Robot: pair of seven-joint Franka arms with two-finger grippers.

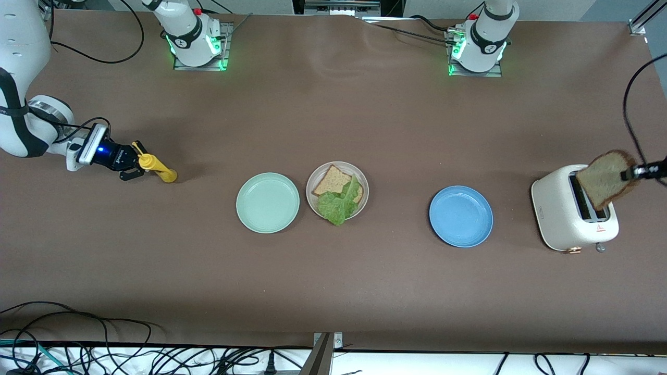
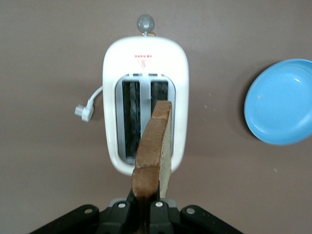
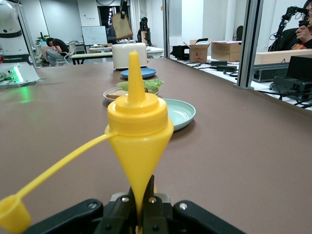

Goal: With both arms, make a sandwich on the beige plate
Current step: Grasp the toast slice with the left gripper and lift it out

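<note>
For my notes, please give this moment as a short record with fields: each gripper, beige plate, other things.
left gripper: fingers shut on a bread slice, over the white toaster
right gripper: fingers shut on a yellow squeeze bottle, at the right arm's end of the table
beige plate: bread slice with lettuce leaf on top
other: mint green plate, blue plate

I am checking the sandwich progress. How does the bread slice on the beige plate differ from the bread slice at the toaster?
The bread slice on the beige plate lies flat, partly under the lettuce leaf; the beige plate carries it. The bread slice at the toaster stands on edge in the air over the toaster, clamped in the left gripper. Both are brown with darker crusts.
</note>
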